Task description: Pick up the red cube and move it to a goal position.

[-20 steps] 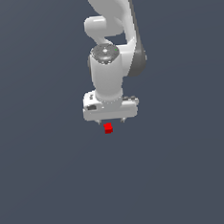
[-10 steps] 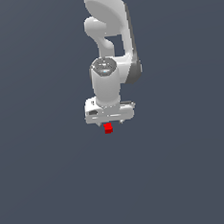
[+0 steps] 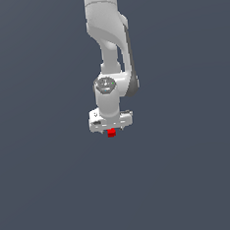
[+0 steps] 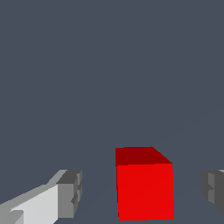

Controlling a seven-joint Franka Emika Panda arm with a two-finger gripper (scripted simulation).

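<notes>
The small bright red plain-faced cube (image 4: pixel 144 186) sits low and centre-right in the wrist frame, between the spread grey fingers (image 4: pixel 70 192) of the white end effector (image 3: pixel 111 128), untouched, positioned for closing.

Arm (image 3: pixel 108 48) cut off by top edge in exterior view. Gripper (image 3: pixel 111 129) fingers mostly hidden under white hand there. Red cube (image 3: pixel 111 132) too small for detail. In wrist view, fingers (image 4: pixel 65 194) cut off by picture edges.
</notes>
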